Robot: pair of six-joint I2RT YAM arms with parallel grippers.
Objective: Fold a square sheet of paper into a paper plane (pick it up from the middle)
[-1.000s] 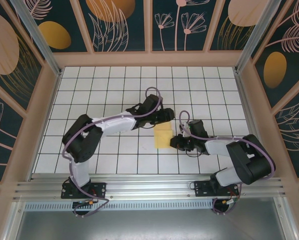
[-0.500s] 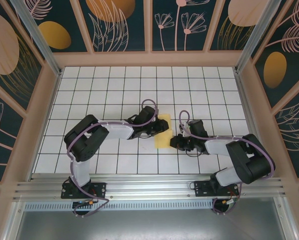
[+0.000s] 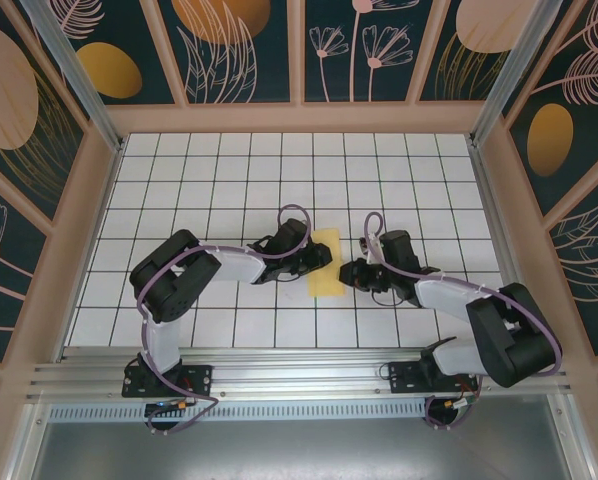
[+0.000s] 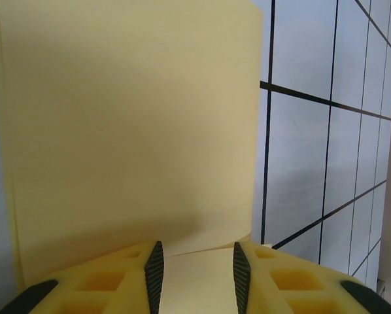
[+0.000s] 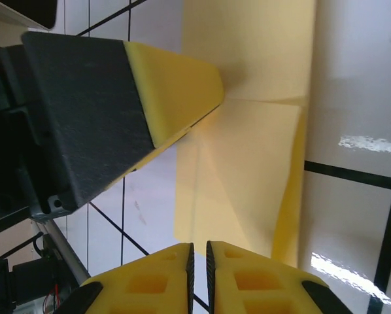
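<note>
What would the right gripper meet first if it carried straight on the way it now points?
Most likely the square sheet of paper, folded, lying just ahead of the right gripper; the left gripper rests on it further along, depth unclear.

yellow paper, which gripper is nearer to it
Left. The left gripper rests on the yellow paper from its left side; the right gripper sits just off its right edge.

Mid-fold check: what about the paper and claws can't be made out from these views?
- Top view: the paper, its left edge hidden under the left claw.
- Left wrist view: the paper's far end, cut off by the frame's top edge.
- Right wrist view: whether the right claw pinches the paper; its own fingertips cover the near edge.
</note>
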